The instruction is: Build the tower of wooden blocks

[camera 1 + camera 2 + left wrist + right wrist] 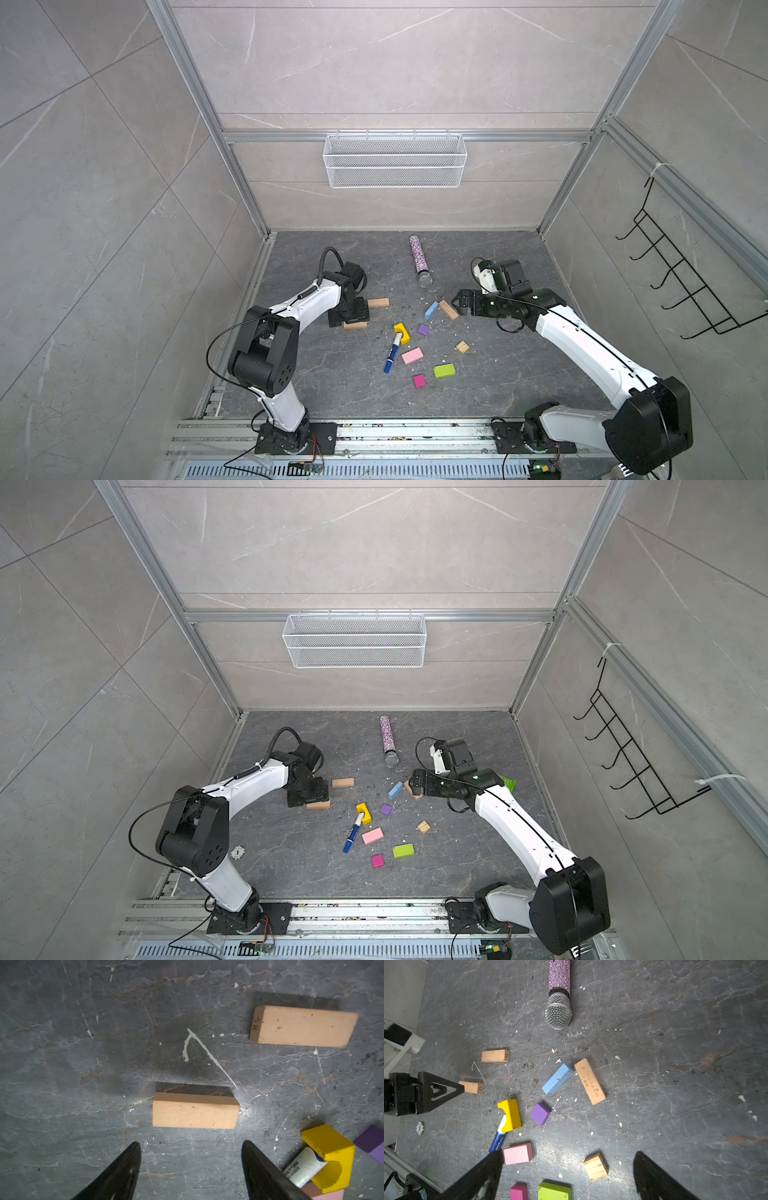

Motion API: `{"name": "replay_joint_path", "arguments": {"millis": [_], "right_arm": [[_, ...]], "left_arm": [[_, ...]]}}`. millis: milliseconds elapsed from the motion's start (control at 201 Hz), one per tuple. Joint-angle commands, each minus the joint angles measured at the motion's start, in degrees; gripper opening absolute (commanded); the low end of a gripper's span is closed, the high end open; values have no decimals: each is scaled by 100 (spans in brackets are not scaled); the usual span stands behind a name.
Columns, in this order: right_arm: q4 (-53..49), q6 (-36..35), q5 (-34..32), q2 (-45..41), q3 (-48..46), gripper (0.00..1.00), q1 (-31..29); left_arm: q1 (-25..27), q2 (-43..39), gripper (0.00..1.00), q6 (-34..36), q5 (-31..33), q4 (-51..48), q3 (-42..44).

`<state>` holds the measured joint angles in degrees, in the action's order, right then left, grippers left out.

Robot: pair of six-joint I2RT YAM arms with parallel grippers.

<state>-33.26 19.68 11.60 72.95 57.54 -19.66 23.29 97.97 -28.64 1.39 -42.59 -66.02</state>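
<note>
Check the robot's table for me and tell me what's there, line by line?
Surface: dark stone table, white crumbs scattered.
Job's things: wood blocks all lie loose, none stacked.
Clutter: marker pen with its end in the yellow arch; glittery microphone; white chip.
Tools: left tool open near a tan bar; right tool open, empty.
Cables: black cable loops off the left arm.
Surroundings: hanging wire basket, black hook rack.

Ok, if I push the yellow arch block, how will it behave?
The yellow arch looks like painted wood: likely stiff and light. Lying flat-sided, it should slide, not roll. The marker sits in its notch and would probably move too.
</note>
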Motion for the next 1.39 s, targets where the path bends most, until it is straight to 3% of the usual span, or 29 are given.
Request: {"name": "replay_joint_path", "arguments": {"millis": [0, 408, 772, 1389], "right_arm": [[-87, -98, 80, -149, 57, 99, -38], [-33, -61, 159, -94, 54, 99, -35], [-38, -70, 168, -79, 46, 99, -37], [-93, -69, 115, -79, 20, 99, -38]], "left_arm": [[-88, 46, 85, 420, -133, 233, 94], [-83, 288, 90, 695, -364, 791, 222], [53, 530, 89, 288, 154, 778, 265], [479, 968, 76, -371, 248, 753, 14]]}}
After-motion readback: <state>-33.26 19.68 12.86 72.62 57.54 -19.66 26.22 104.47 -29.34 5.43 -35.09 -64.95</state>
